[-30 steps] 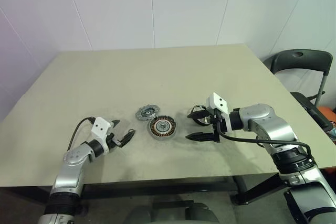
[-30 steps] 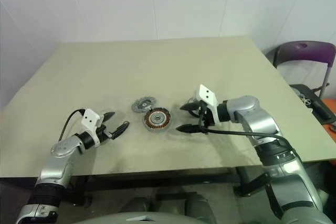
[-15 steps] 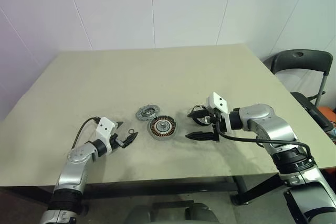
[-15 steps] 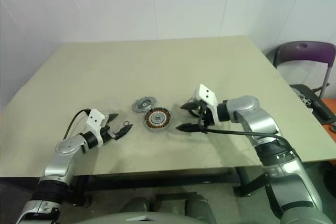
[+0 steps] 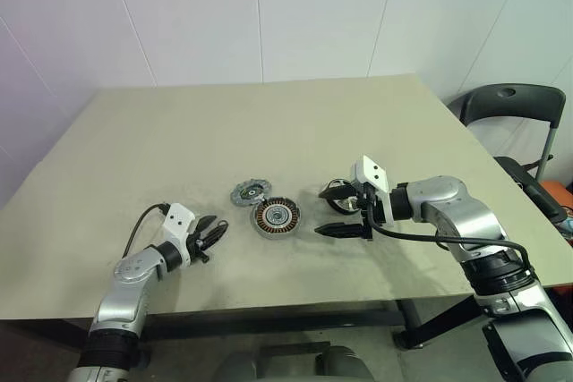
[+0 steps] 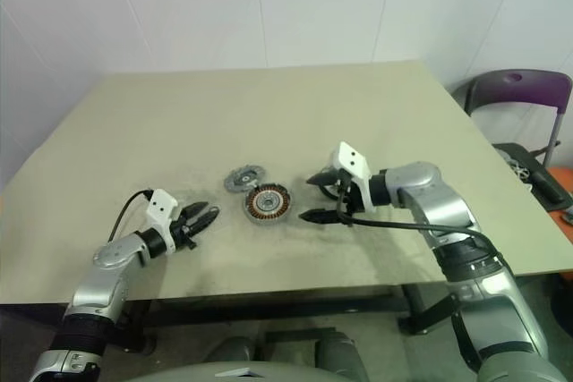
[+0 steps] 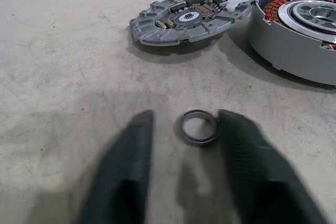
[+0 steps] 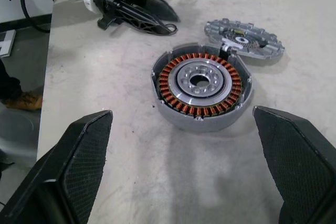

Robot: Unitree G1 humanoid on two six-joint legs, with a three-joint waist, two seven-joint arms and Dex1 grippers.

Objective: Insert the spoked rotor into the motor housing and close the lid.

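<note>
The motor housing, a round part with copper windings around a silver centre, lies mid-table. Touching its far-left side is the lid, a grey scallop-edged disc lying flat. The spoked rotor is on the table by my right gripper. My left gripper is low over the table, left of the housing. In the left wrist view its fingers stand open and narrow on either side of a tiny thin ring. One finger sits close beside the ring and the other is apart from it. My right gripper is wide open just right of the housing, holding nothing.
The beige table runs back to a white wall. A dark chair stands past the table's right edge. The near table edge runs just behind both arms. A black cable loops from the left wrist.
The left gripper's fingers have narrowed from wide open and now flank the small ring. The right arm, the housing and the lid have not moved.
</note>
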